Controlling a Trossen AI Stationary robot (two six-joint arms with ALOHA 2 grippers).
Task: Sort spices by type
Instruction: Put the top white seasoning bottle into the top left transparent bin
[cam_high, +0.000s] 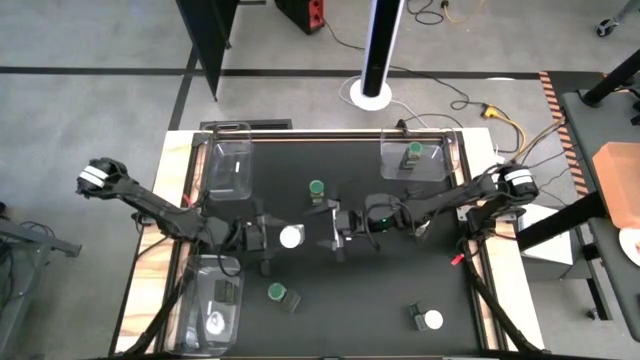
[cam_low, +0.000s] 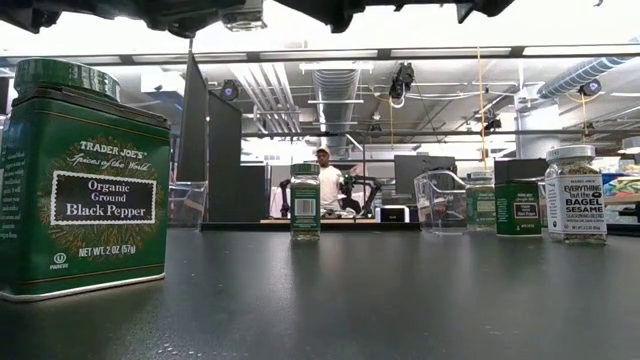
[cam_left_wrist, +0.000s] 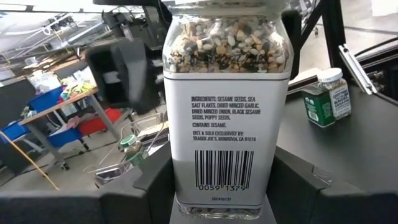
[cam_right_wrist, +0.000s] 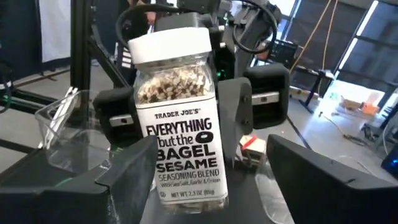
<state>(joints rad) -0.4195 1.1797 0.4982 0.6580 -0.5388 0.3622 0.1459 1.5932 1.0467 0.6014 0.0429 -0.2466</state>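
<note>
A glass jar of seed mix with a white lid is at mid table, between both grippers. My left gripper comes from the left and is shut on it; its wrist view shows the barcode side. My right gripper faces it from the right, open. Its fingers stand on either side of the jar's front label, and I cannot tell whether they touch it. Other spices: a green-lidded jar, a green pepper tin and a white-lidded jar stand on the table. My left gripper pinches the jar's labelled body between its two fingers, one on each side. The fingers come level from the table's left. The jar sits upright, lid up. In the low view the table below the grippers is bare, so the jar is lifted clear.
Clear trays sit at three corners: far left, far right with a green-lidded jar in it, and near left with a white-lidded jar in it. A person stands in the room far behind the table.
</note>
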